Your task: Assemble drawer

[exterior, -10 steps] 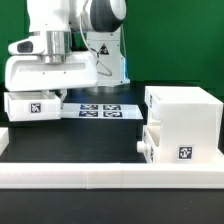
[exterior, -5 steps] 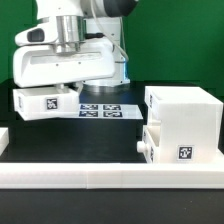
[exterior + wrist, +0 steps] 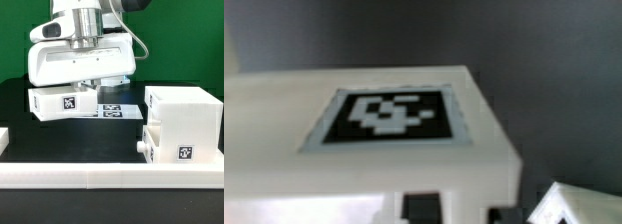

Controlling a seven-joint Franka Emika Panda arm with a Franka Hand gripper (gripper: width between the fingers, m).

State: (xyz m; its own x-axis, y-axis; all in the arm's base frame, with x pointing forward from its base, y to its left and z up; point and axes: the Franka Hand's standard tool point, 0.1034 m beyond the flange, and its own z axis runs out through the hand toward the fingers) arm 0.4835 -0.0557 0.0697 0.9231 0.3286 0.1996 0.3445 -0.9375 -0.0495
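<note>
My gripper (image 3: 82, 90) is shut on a small white box tray (image 3: 62, 102) with a black-and-white tag on its side. It holds the tray in the air above the table, at the exterior view's left of centre. The tray's tagged face (image 3: 390, 115) fills the wrist view, where the fingertips hardly show. The large white cube casing (image 3: 185, 112) stands at the exterior view's right. A second tray (image 3: 172, 150) sits in its lower part, with its knob (image 3: 143, 148) pointing to the exterior view's left. The held tray is well apart from the casing.
The marker board (image 3: 118, 111) lies flat on the black table behind the held tray. A long low white bar (image 3: 100, 180) runs along the front edge, and a short piece (image 3: 3, 136) sits at the exterior view's left edge.
The arm has carried the tray steadily toward the exterior view's right, closer to the casing, and a little higher. The casing and its tray have not moved.
</note>
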